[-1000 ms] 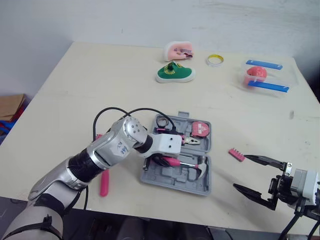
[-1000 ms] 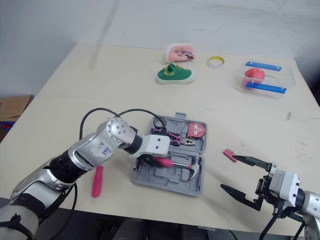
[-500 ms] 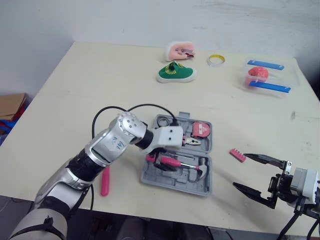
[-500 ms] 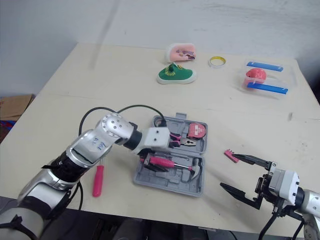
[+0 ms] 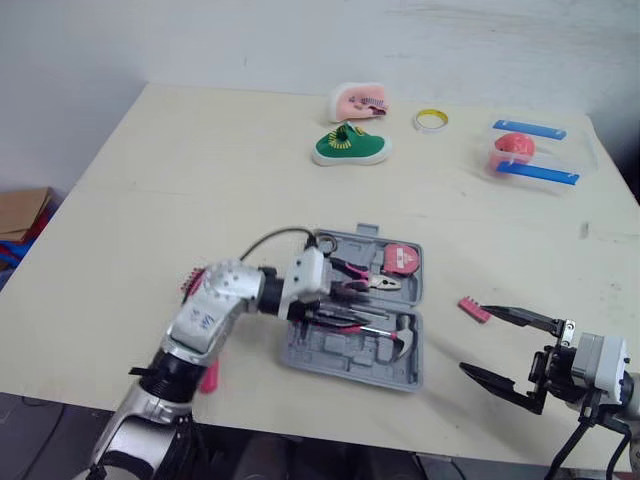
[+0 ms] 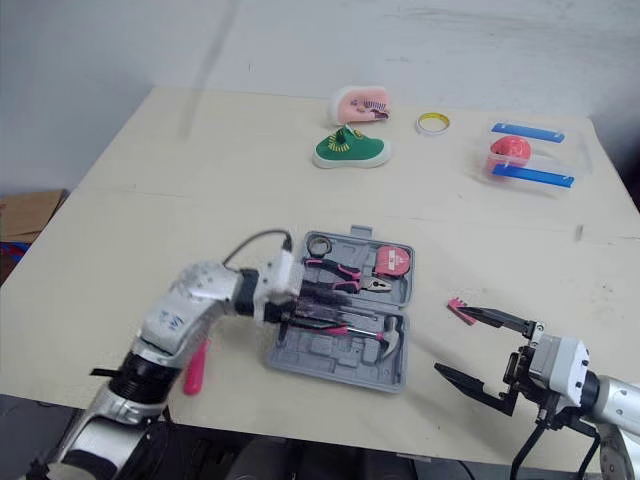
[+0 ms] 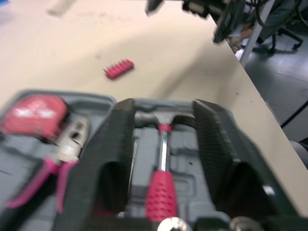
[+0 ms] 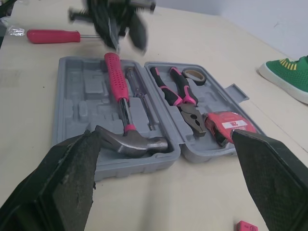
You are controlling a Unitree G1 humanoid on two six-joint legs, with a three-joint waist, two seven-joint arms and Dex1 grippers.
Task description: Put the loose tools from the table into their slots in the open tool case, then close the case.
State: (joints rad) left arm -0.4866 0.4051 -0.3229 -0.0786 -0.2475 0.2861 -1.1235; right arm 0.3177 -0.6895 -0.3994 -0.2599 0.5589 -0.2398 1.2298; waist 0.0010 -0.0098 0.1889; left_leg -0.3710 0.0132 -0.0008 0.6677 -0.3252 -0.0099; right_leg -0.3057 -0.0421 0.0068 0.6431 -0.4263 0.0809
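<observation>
L gripper [image 7: 163,107] over the open tool case [image 7: 183,168], fingers apart.
Black fingers [image 7: 113,154] straddle the hammer [image 7: 161,196]: pink grip sits btwn them, shaft runs fwd to the steel head near the tips; contact w/ it can't be told. In the case's other half: pliers [image 7: 70,139] w/ pink handles, red tape measure [image 7: 31,113]. Pink bit strip [image 7: 119,69] lies loose on the table [image 7: 183,57], apart from the case.

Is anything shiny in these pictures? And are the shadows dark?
Right wrist view: the hammer has a soft gleam on its metal head. Left eye view: the light is even, and the green shoe throws just a faint shadow on the table.
</observation>
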